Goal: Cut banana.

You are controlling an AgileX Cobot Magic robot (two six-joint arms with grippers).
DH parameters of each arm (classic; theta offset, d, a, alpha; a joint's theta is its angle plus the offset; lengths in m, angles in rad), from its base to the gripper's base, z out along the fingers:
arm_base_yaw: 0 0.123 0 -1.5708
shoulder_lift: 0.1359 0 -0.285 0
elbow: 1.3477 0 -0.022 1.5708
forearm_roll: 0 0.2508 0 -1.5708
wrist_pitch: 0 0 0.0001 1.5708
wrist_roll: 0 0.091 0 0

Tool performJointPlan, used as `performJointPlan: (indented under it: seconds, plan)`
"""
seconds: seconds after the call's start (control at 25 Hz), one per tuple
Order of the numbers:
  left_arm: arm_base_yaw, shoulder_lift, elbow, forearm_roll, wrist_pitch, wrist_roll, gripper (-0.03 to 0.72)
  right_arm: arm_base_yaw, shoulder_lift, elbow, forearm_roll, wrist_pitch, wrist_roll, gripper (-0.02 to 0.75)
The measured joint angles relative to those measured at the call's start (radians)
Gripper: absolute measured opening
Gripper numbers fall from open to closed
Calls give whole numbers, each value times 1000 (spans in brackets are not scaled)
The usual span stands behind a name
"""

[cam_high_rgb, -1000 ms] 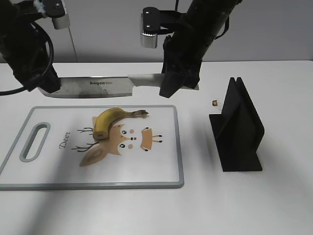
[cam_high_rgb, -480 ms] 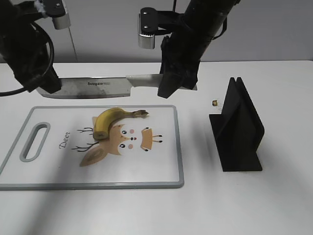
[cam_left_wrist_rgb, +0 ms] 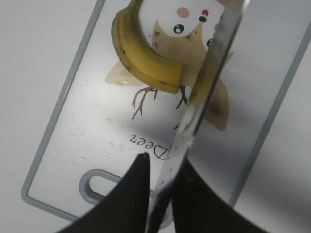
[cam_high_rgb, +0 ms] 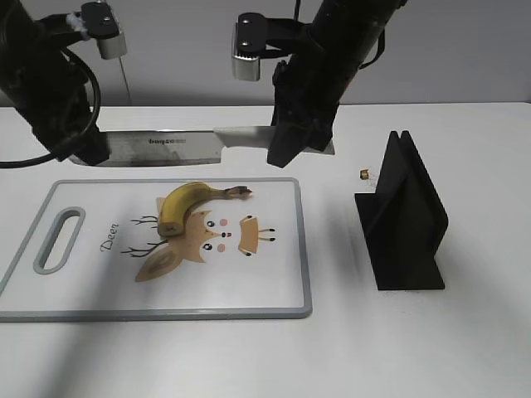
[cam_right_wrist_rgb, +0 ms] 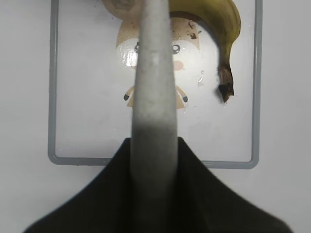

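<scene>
- Exterior view: the banana (cam_high_rgb: 187, 202) lies on its side on the cutting board (cam_high_rgb: 274, 290), over the top of the deer print (cam_high_rgb: 195, 240), stem toward the right and flat cut end toward the left front
- The knife (cam_high_rgb: 178, 147) hangs level above the far edge of the board, well clear of the fruit; the right tool (cam_high_rgb: 292, 141) is clamped on its pale handle and the left tool (cam_high_rgb: 83, 149) is closed over the tip end of the blade
- A black stand (cam_high_rgb: 404, 220) sits on the counter (cam_high_rgb: 415, 348) to the right of the board, apart from it, with a tiny brown bit (cam_high_rgb: 363, 174) just behind it
- Left wrist view: the left tool (cam_left_wrist_rgb: 163, 174) has its two dark fingers pinched flat against the blade (cam_left_wrist_rgb: 206, 82); the banana (cam_left_wrist_rgb: 141, 56) curves below, cut end nearest the blade line
- Water drops dot the board (cam_left_wrist_rgb: 73, 131), so it is likely slick
- Right wrist view: the right tool (cam_right_wrist_rgb: 154, 160) grips the handle (cam_right_wrist_rgb: 153, 73); the dark stem (cam_right_wrist_rgb: 224, 85) points toward the board's rim
- Judgement: the fruit is light, soft and easily bruised, and its curve may let it roll or skid on the wet surface; steady it at the thick middle, not the thin stem, and press the blade straight down
</scene>
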Motion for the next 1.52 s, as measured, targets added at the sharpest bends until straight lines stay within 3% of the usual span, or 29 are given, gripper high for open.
performJointPlan:
  seconds: [0.12,0.68,1.52]
  plan:
    - [-2,0,0,3,18,10,45,1,0,0,-7,2,46,163]
    - [-6,0,178,-2,-197,23,45,26,63,0,-71,-8,122,174]
    - [-6,83,194,17,-295,31,45,47,94,93,-136,-190,166,181]
